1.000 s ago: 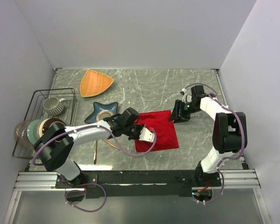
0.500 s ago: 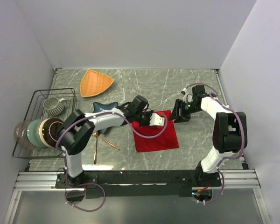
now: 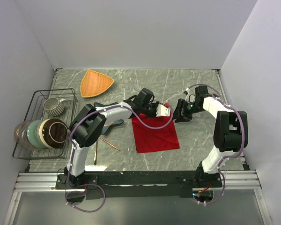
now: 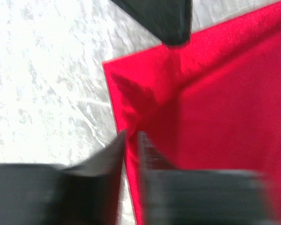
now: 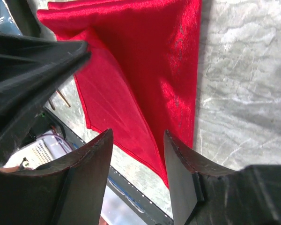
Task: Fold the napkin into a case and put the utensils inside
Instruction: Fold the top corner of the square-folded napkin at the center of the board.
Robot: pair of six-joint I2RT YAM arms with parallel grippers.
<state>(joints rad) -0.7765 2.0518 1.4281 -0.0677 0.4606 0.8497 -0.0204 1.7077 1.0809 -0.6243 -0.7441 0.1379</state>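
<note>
- Napkin (image 3: 155,133): a bright red cloth lying on the grey veined table (image 3: 196,89), under and between my two sets of jaws. It is partly folded, with one layer over another and a fold line running slantwise across it.
- My left gripper (image 4: 130,137) is low over one corner of the napkin. That corner lies just ahead of my fingertips. The jaws are drawn nearly together, leaving only a thin slit, and the cloth's edge runs into that slit. I cannot tell whether I am pinching the edge or have let it go.
- My right gripper (image 5: 136,136) hovers just beside the left one. Its jaws are apart and hold nothing. Red cloth fills the gap below them, and bare table shows off to one side.
- The utensils (image 3: 106,143) are thin copper pieces on the table, well behind my left jaws and apart from the napkin. None is inside it.
- My judgement is that I am in the folding step and no narrow case has been formed yet.
- To do this fold well, I should set the corner flat so the upper layer's edges line up with the layer beneath, and only then spread the left jaws.
- I should lift straight up afterwards, so the soft cloth does not drag or spring back.
- My right jaws are close enough to press down on the fold if it lifts, but both sets of fingers crowd this corner, so one should move at a time.
</note>
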